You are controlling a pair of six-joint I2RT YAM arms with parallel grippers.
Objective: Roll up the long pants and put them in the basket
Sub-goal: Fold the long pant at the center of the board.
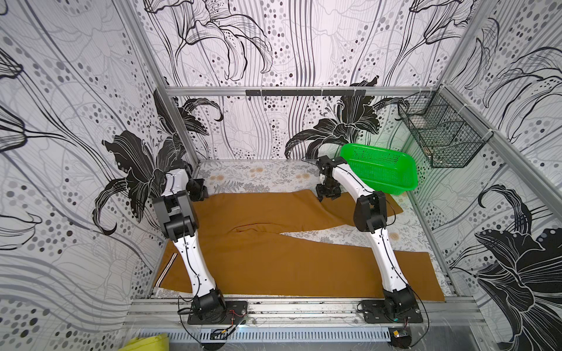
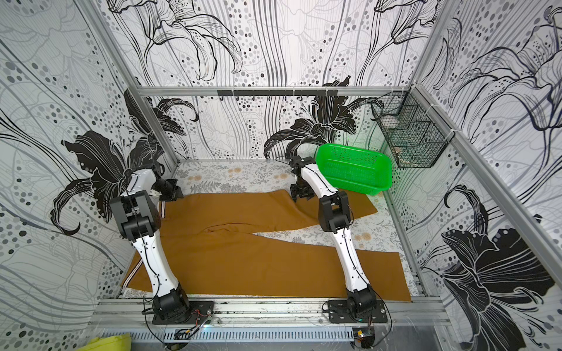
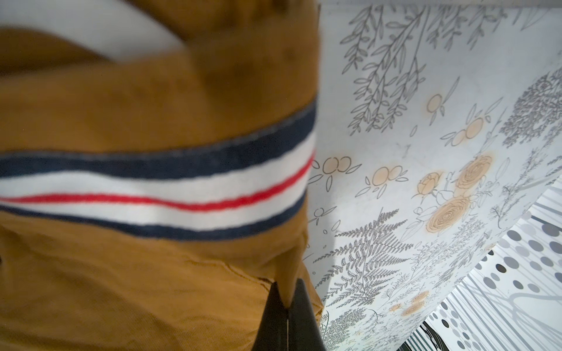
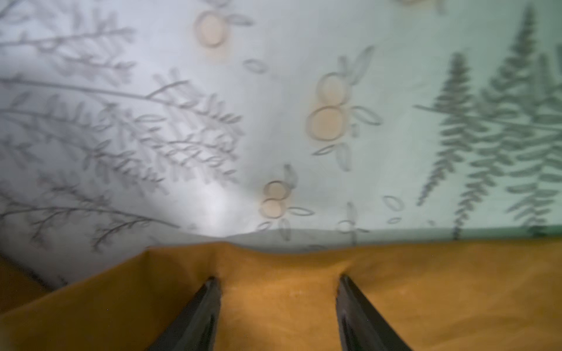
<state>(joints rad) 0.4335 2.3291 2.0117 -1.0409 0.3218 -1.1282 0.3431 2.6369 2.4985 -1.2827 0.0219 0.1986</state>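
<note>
The long pants [image 1: 258, 261] [image 2: 243, 264] lie spread flat on the table, mustard brown, waist at the left and two legs running right. My left gripper [image 1: 198, 190] [image 2: 172, 190] [image 3: 287, 291] is shut on a fold of the pants [image 3: 121, 288] at the far corner of the waist, close to the striped waistband [image 3: 182, 185]. My right gripper [image 1: 327, 198] [image 2: 301, 196] [image 4: 278, 281] is open, its fingertips pressed down on the far leg [image 4: 279, 307] close to its far edge, with flat cloth between them.
A green plastic basket [image 1: 380, 170] leans at the back right, just behind the right arm. A black wire basket [image 1: 441, 136] hangs on the right wall. The floral table cover [image 1: 258, 176] shows behind the pants and between the legs [image 1: 349, 237].
</note>
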